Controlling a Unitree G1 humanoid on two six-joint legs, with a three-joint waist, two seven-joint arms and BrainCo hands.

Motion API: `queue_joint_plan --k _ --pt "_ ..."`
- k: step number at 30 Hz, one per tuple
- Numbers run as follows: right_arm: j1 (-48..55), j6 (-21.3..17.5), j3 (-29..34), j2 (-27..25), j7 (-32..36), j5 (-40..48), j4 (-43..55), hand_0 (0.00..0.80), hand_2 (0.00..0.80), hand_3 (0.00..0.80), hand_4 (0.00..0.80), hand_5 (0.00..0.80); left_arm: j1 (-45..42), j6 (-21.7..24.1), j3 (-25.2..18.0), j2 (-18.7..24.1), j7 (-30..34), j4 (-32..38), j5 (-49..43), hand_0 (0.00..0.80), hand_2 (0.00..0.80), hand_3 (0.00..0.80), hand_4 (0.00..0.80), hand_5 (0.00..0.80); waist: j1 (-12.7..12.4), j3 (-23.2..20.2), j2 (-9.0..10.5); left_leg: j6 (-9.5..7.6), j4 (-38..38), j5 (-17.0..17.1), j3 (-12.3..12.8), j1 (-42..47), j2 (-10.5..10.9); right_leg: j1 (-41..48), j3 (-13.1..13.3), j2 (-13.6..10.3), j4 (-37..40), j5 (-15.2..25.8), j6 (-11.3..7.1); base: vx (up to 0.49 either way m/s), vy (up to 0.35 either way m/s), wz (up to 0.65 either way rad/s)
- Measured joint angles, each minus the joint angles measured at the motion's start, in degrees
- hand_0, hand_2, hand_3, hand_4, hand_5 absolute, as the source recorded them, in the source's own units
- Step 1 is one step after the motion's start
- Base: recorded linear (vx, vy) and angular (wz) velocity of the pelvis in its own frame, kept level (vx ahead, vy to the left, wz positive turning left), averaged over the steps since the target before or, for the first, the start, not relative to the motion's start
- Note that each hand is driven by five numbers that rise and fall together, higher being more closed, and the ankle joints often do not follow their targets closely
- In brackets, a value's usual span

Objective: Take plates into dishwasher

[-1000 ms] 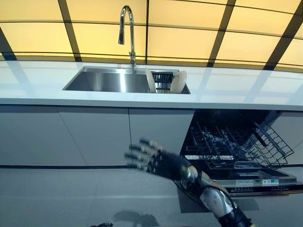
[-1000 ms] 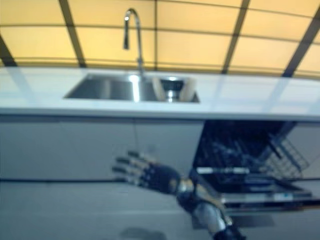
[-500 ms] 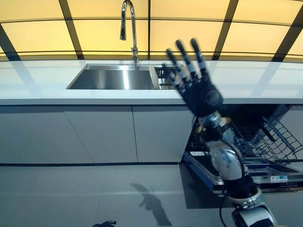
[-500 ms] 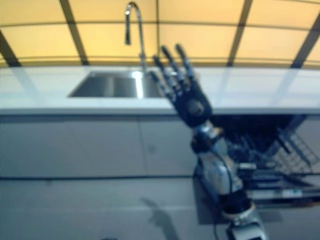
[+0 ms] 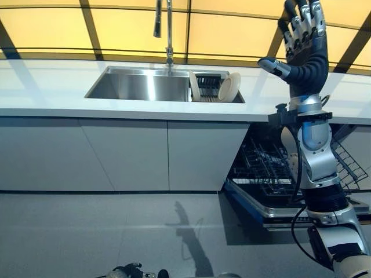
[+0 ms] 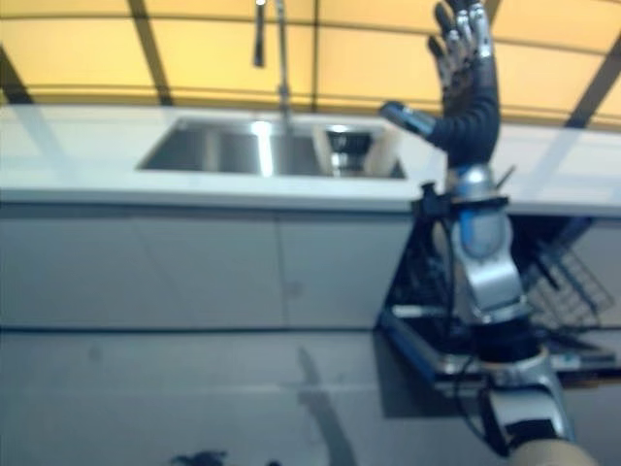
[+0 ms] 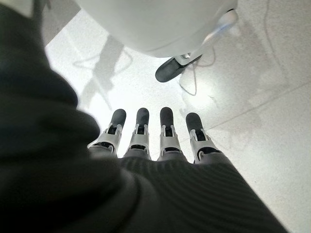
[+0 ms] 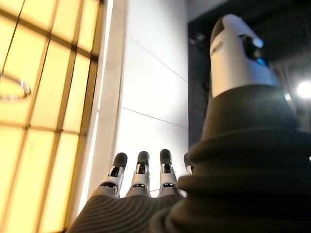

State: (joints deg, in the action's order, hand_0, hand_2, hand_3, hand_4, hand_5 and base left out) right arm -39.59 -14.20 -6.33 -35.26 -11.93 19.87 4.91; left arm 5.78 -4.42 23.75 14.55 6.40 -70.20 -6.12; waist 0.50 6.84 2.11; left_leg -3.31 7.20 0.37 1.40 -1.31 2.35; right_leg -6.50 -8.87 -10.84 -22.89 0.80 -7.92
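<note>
Nothing of the task can be judged as done: the plates are seen standing on edge in a rack at the end of the sink sunk into the desk, below and to the left of the raised right robot hand. That robot hand is held high with fingers straight and thumb spread, and nothing is gripped in it. The left robot hand is shown in its wrist view and just at the bottom edge of the head views, fingers extended toward the floor, likewise empty. The dishwasher stands open beneath the right robot hand, its lower rack pulled out and no plates made out in it. Every plate is therefore left to be fetched and loaded. A small label strip is noticed on the dishwasher door edge, but no writing can be read.
</note>
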Motion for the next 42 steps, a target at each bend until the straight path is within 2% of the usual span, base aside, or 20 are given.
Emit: queue_joint_plan --k 3,4,5,6,8,10,12,15,17,19,21,24,26,28,31,33,36,38,41,42 --pt "-2.1 1.3 -1.6 -2.7 -1.2 -0.2 -0.9 0.000 0.000 0.000 0.000 0.000 -0.1 -1.9 -0.3 0.3 0.6 0.2 -1.8 0.000 0.000 0.000 0.000 0.000 0.1 0.4 -1.81 -0.22 -3.8 -1.0 -2.3 0.7 -0.3 0.5 0.1 3.2 1.9 -1.9 -0.15 0.291 -0.020 0.17" --pt "-2.8 1.5 -1.3 -3.1 -1.3 -0.2 -1.1 0.000 0.000 0.000 0.000 0.000 0.0 -2.1 -0.3 0.7 0.8 0.1 -2.1 0.000 0.000 0.000 0.000 0.000 0.3 -0.2 -0.94 0.66 -6.4 -1.1 -2.8 0.8 0.0 0.6 -0.2 5.0 6.5 -2.5 0.13 0.312 -0.049 0.23" --pt "-4.4 2.3 -1.0 -3.4 -1.4 -0.1 -2.0 0.000 0.000 0.000 0.000 0.000 0.8 -2.2 -0.5 1.9 1.1 -0.9 -2.2 0.000 0.000 0.000 0.000 0.000 1.7 -0.8 2.85 -1.43 -0.4 -2.4 -0.4 -0.9 2.6 1.8 0.1 3.3 12.6 -4.5 -1.97 0.357 -0.056 0.49" --pt "-6.6 3.4 -1.1 -5.2 -1.4 -0.1 -2.9 0.000 0.000 0.000 0.000 0.000 1.7 -2.4 -0.5 1.1 1.1 -2.0 -2.4 0.000 0.000 0.000 0.000 0.000 2.3 -0.3 2.34 -2.66 8.6 -6.7 1.3 -1.6 2.5 3.0 -0.4 3.4 14.6 -1.5 0.71 0.378 -0.062 0.65" --pt "-5.0 4.6 -1.6 -6.0 -2.4 0.1 -3.0 0.000 0.000 0.000 0.000 0.000 1.0 -2.2 -1.4 -0.5 1.1 -2.2 -3.8 0.000 0.000 0.000 0.000 0.000 2.0 1.0 1.27 -3.09 4.5 -6.7 -0.9 2.9 2.8 1.3 -1.0 3.3 3.9 -3.7 -2.85 0.423 -0.077 0.25" --pt "-5.7 5.7 -2.0 -6.1 -2.4 0.1 -2.9 0.000 0.000 0.000 0.000 0.000 0.9 -2.2 -1.4 -0.2 1.5 -2.2 -4.5 0.000 0.000 0.000 0.000 0.000 2.9 0.9 -0.31 -4.28 1.8 -5.3 -3.9 3.6 2.2 -1.7 -1.0 6.5 7.8 -3.9 -3.04 0.423 -0.116 0.05" --pt "-5.4 6.6 -1.7 -6.1 -2.4 0.1 -2.9 0.000 0.000 0.000 0.000 0.000 0.8 -2.2 -1.5 0.5 1.7 -2.8 -5.1 0.000 0.000 0.000 0.000 0.000 3.5 0.8 1.10 -4.50 0.9 -5.1 -5.1 3.8 2.6 -2.8 -1.1 6.4 14.1 -2.8 -3.32 0.425 -0.159 0.36" --pt "-5.1 8.0 -1.5 -5.8 -2.3 0.2 -3.2 0.000 0.000 0.000 0.000 0.000 0.6 -2.1 -1.8 0.5 1.8 -3.5 -6.8 0.000 0.000 0.000 0.000 0.000 3.4 0.2 2.06 -3.70 -0.1 -5.3 -6.3 5.7 3.4 -2.7 -1.4 5.1 15.9 -1.6 -2.24 0.417 -0.200 0.30" --pt "-5.1 8.4 -1.2 -5.7 -2.2 1.1 -3.5 0.000 0.000 0.000 0.000 0.000 -1.0 -1.9 -2.3 0.7 1.8 -3.3 -6.7 0.000 0.000 0.000 0.000 0.000 3.3 -1.2 2.78 -3.34 -1.6 -5.5 -6.3 7.3 3.6 -2.4 -4.5 3.4 14.6 -1.4 -1.83 0.423 -0.222 0.40" --pt "-5.2 8.7 -1.2 -5.4 -1.8 1.7 -5.0 0.000 0.000 0.000 0.000 0.000 -2.9 -1.4 -2.8 0.8 1.7 -3.4 -6.7 0.000 0.000 0.000 0.000 0.000 3.1 -3.2 2.63 -1.32 -2.3 -6.5 -6.1 8.8 2.9 -1.3 -7.0 3.4 14.4 -1.1 -1.03 0.369 -0.237 0.18" --pt "-5.0 9.0 -1.5 -3.7 -1.5 2.2 -6.6 0.000 0.000 0.000 0.000 0.000 -5.2 -0.8 -2.9 0.9 1.5 -3.4 -6.6 0.000 0.000 0.000 0.000 0.000 3.3 -5.5 1.57 1.11 -0.7 -8.8 -5.9 10.0 1.2 1.0 -8.1 5.1 16.3 1.1 2.72 0.326 -0.239 0.01" --pt "-4.9 9.5 -3.4 -2.9 -1.7 2.2 -7.9 0.000 0.000 0.000 0.000 0.000 -6.2 0.8 -3.0 0.8 1.0 -3.4 -5.3 0.000 0.000 0.000 0.000 0.000 2.9 -6.7 -0.25 5.58 12.3 -12.9 -4.2 6.8 -0.6 6.0 -8.2 8.3 21.1 2.8 10.44 0.270 -0.196 -0.09" --pt "-4.9 9.6 -3.6 -2.8 -1.7 2.2 -7.7 0.000 0.000 0.000 0.000 0.000 -5.7 1.7 -3.1 0.0 0.6 -3.0 -3.7 0.000 0.000 0.000 0.000 0.000 1.5 -7.2 -1.00 10.70 24.7 -10.6 -2.6 1.3 -0.4 7.9 -7.7 8.8 23.3 3.0 11.70 0.229 -0.160 -0.33" --pt "-4.9 9.6 -4.3 -2.3 -1.8 2.2 -7.7 0.000 0.000 0.000 0.000 0.000 -5.7 2.6 -4.3 -0.8 0.3 -2.1 -2.2 0.000 0.000 0.000 0.000 0.000 0.0 -7.1 -1.15 13.60 34.6 -5.4 -1.4 -3.3 -0.7 9.0 -7.8 8.4 23.7 2.4 12.64 0.205 -0.119 -0.53" --pt "-4.9 10.3 -5.7 -1.8 -2.8 2.2 -7.8 0.000 0.000 0.000 0.000 0.000 -5.5 2.4 -4.8 0.0 0.1 -0.3 -1.7 0.000 0.000 0.000 0.000 0.000 0.0 -6.5 0.10 12.69 43.0 -3.8 0.3 -8.1 -1.5 10.7 -8.1 7.1 24.9 1.6 13.53 0.232 -0.070 -0.28" --pt "-4.9 11.3 -5.6 -1.9 -4.1 2.2 -8.0 0.000 0.000 0.000 0.000 0.000 -5.2 2.3 -4.8 0.8 -0.2 0.7 -1.7 0.000 0.000 0.000 0.000 0.000 0.3 -5.8 1.22 12.01 38.9 -3.6 1.8 -8.3 -3.9 11.9 -8.6 6.9 26.5 1.5 13.57 0.239 0.016 -0.09" --pt "-4.9 12.5 -5.4 -2.3 -6.3 2.2 -9.8 0.000 0.000 0.000 0.000 0.000 -4.6 1.9 -4.8 1.2 -0.4 1.0 -1.7 0.000 0.000 0.000 0.000 0.000 0.2 -5.5 1.69 11.87 23.0 -3.6 3.3 -6.2 -7.8 12.5 -9.1 8.1 27.8 1.5 13.57 0.231 0.066 0.11" --pt "-4.9 13.7 -5.3 -2.6 -7.5 2.3 -11.0 0.000 0.000 0.000 0.000 0.000 -4.2 1.2 -4.8 1.3 -0.5 1.1 -1.6 0.000 0.000 0.000 0.000 0.000 0.0 -4.5 1.75 10.94 9.8 -2.8 3.2 -3.9 -8.3 12.5 -9.2 8.9 28.0 0.9 13.01 0.284 0.092 0.14" --pt "-4.9 14.6 -5.2 -2.9 -8.2 2.8 -12.1 0.000 0.000 0.000 0.000 0.000 -3.8 1.0 -4.8 1.4 -0.7 1.1 -1.6 0.000 0.000 0.000 0.000 0.000 -0.1 -2.8 1.89 9.87 -4.8 0.7 3.0 -1.7 -6.9 12.7 -9.2 9.0 28.0 0.4 12.45 0.317 0.093 0.08" --pt "-4.9 14.6 -5.1 -2.9 -8.6 2.9 -12.7 0.000 0.000 0.000 0.000 0.000 -3.6 1.0 -4.7 1.2 -0.9 1.0 -1.2 0.000 0.000 0.000 0.000 0.000 -0.3 -2.0 1.34 10.32 -9.8 2.8 1.9 -1.6 -6.4 13.1 -6.7 9.5 28.0 0.3 12.13 0.380 0.133 -0.07"
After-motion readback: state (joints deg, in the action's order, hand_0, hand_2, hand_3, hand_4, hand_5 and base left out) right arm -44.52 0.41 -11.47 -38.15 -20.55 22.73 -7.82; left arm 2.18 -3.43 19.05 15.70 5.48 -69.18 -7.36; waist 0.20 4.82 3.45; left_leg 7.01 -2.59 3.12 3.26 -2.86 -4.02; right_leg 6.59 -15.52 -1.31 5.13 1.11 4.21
